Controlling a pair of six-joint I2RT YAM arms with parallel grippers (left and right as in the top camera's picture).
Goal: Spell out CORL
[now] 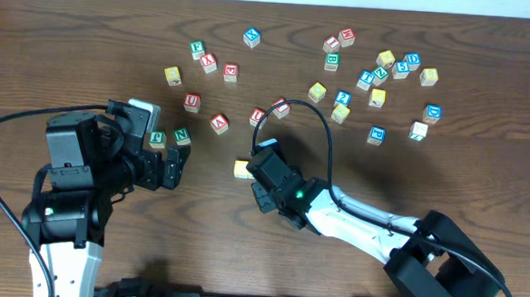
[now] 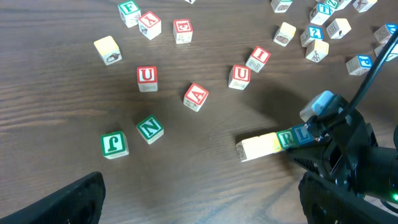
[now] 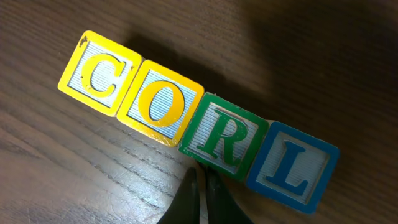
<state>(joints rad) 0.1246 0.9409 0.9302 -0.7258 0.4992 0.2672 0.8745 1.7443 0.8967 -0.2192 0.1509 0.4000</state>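
Four cubes lie side by side in a row and read C (image 3: 99, 73), O (image 3: 160, 102), R (image 3: 222, 135), L (image 3: 292, 165). C and O have yellow faces, R a green frame, L a blue frame. My right gripper (image 3: 202, 175) is shut with nothing between its fingers, its tips against the lower edge of the R cube. From overhead, the right gripper (image 1: 264, 169) covers most of the row, and only a yellow cube (image 1: 242, 169) shows. My left gripper (image 2: 199, 205) is open and holds nothing, high above the table left of the row (image 2: 273, 143).
Green N (image 1: 182, 136) and another green cube (image 1: 158, 138) lie just in front of the left gripper. Red-lettered cubes (image 1: 219, 122) are scattered behind the row. Several blue, yellow and green cubes (image 1: 387, 68) cluster at the back right. A black cable (image 1: 325, 133) arches over the right arm.
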